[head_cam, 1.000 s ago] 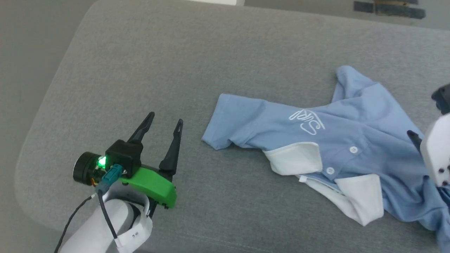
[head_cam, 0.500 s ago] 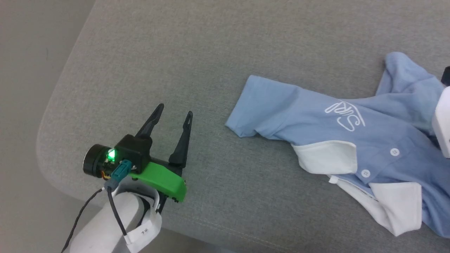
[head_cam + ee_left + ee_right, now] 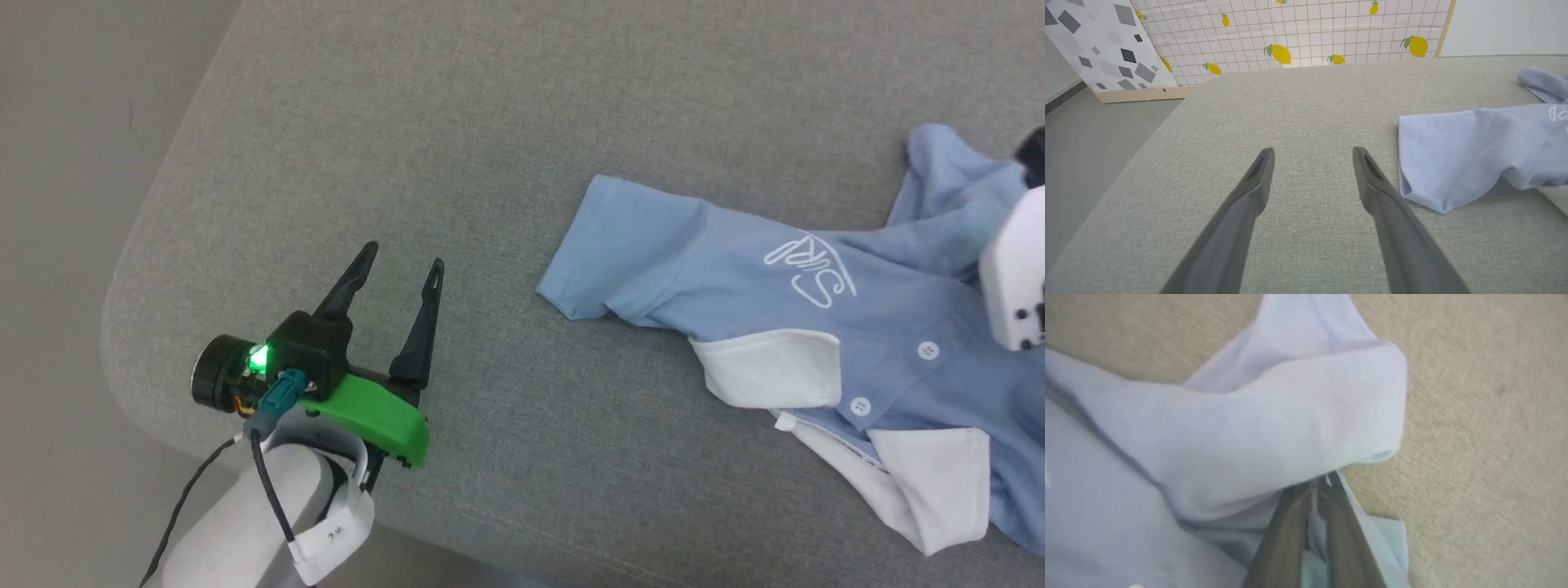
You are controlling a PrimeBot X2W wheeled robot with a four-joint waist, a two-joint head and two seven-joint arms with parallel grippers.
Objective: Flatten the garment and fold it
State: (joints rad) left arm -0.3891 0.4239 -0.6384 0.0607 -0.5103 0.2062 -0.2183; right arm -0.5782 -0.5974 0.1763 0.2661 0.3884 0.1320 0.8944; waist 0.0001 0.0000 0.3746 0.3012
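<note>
A broad grey upholstered surface (image 3: 490, 122) with a rounded near-left corner takes up most of the head view, with pale floor (image 3: 65, 163) to its left. In the left wrist view, a wall panel printed with lemons (image 3: 1298, 32) stands beyond its far edge.

The garment (image 3: 735, 286) lies on the right part of this surface, front side up and running out past the right edge of the head view. It is a light blue polo shirt of soft knit, rumpled rather than flat. One short sleeve (image 3: 620, 237) reaches out to the left with its hem slightly curled under. At the far right the cloth is bunched into a raised fold (image 3: 947, 171).

The left gripper (image 3: 405, 254) hovers over bare surface near the left corner, well apart from the shirt, its two dark fingers spread wide with nothing between them. In its wrist view the gripper (image 3: 1312, 150) has the sleeve's edge (image 3: 1453, 151) lying just to its right.

The right gripper (image 3: 1321, 484) is clenched on the garment (image 3: 1290, 424), with a thin layer of blue cloth pinched between its fingers beneath the bulging fold. Its white housing (image 3: 1012, 278) sits over the shirt at the right edge.

The white collar (image 3: 771, 367) lies open in two flaps toward the near side. A white cursive logo (image 3: 812, 265) sits on the chest, and two white buttons (image 3: 927, 350) show on the placket.
</note>
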